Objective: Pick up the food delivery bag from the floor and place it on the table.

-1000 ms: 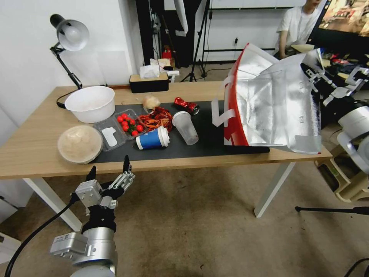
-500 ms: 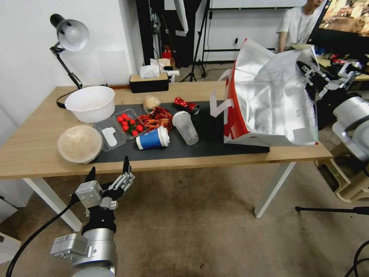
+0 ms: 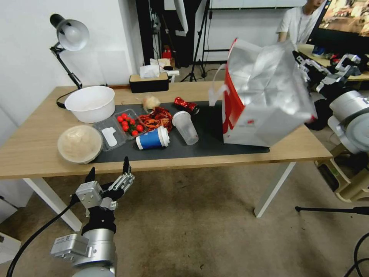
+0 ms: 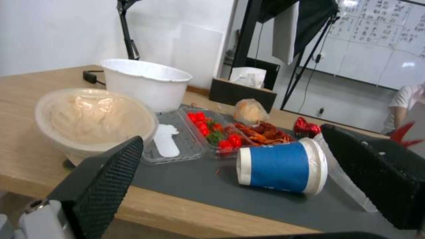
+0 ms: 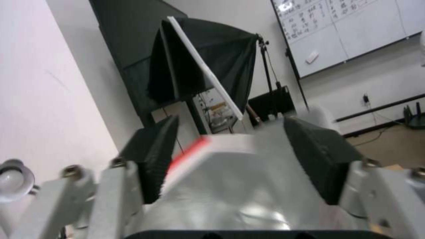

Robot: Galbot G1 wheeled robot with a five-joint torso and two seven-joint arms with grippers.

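The food delivery bag (image 3: 265,92) stands on the right end of the table (image 3: 34,150), tilted, with its red panel, white logo side and crumpled silver foil top showing. One white strap handle hangs on its left. My right gripper (image 3: 305,65) is at the bag's upper right edge. In the right wrist view its fingers (image 5: 155,156) are spread wide either side of the foil top (image 5: 230,186), so it is open. My left gripper (image 3: 109,168) is open and holds nothing, at about tabletop height just in front of the table.
On the dark mat (image 3: 192,148) lie a blue cup (image 3: 152,138), a clear cup (image 3: 185,127), a tomato tray (image 3: 128,123), crayfish and a red can. A white bowl (image 3: 90,103), a lidded bowl (image 3: 80,143), a lamp and a tissue box stand at the left and back.
The bag has swung left and upright, its base settling on the tabletop and its white logo side turning into view. The right gripper rose slightly with the bag's top. The left arm is still.
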